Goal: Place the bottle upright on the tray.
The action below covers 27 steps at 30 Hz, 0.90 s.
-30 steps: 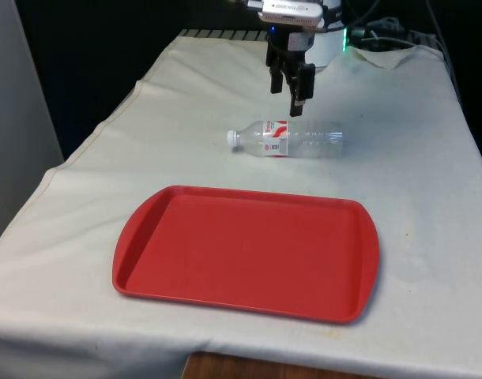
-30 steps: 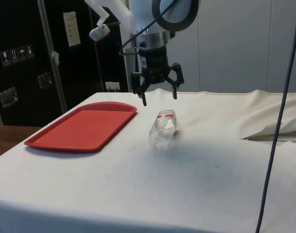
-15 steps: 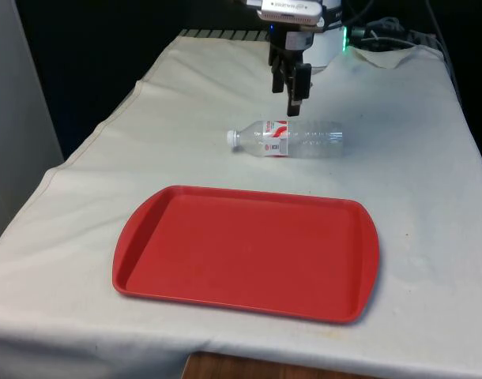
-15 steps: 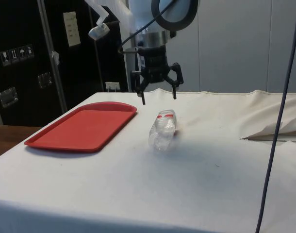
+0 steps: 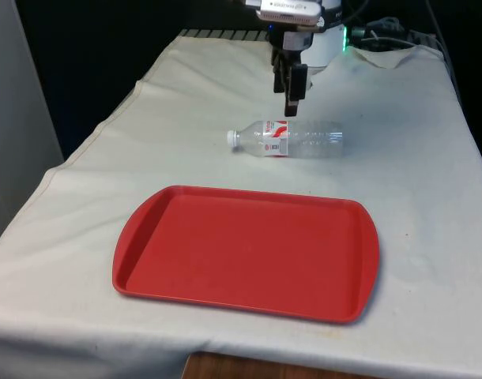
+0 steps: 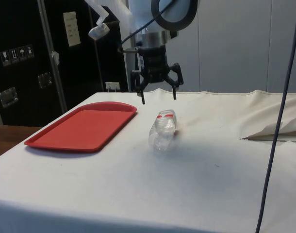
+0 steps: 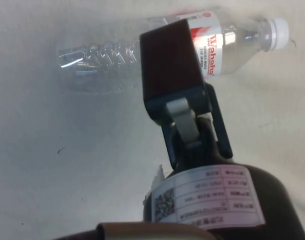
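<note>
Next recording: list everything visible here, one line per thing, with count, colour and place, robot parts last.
bottle: one, clear plastic with a white cap and red-and-white label, lying on its side on the cloth beyond the tray, cap toward the front view's left.
tray: one, red, flat on the cloth at the table's near end, nothing on it.
cloth: one, white, covering the table.
cabinets: dark, behind the table in the side view.
gripper: one, black, fingers open, in the air above the bottle, holding nothing.

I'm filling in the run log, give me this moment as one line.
phase: approach | tool: open, above bottle, no contact | bottle: lying on its side on cloth | tray: red, nothing on it
</note>
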Each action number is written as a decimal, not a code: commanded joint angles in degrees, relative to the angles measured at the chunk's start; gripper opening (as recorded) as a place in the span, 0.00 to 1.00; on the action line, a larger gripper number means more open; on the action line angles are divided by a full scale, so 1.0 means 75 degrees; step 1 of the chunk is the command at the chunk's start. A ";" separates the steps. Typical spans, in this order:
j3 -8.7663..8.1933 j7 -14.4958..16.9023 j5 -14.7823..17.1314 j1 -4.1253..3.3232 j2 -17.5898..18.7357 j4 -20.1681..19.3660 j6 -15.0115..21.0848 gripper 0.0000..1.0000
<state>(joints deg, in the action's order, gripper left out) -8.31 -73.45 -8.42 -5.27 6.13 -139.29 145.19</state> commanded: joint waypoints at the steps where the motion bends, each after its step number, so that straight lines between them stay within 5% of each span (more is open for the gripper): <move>1: -0.0015 -0.0168 -0.0023 -0.0008 0.0046 0.0008 0.0084 1.00; 15: 0.0000 -0.0596 0.0053 0.0000 0.0084 0.0000 0.0000 1.00; 27: 0.0038 -0.0703 0.0665 0.0008 0.0145 -0.0031 0.0153 1.00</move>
<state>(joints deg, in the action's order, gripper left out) -8.31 -79.18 -4.98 -5.27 7.10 -139.29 145.19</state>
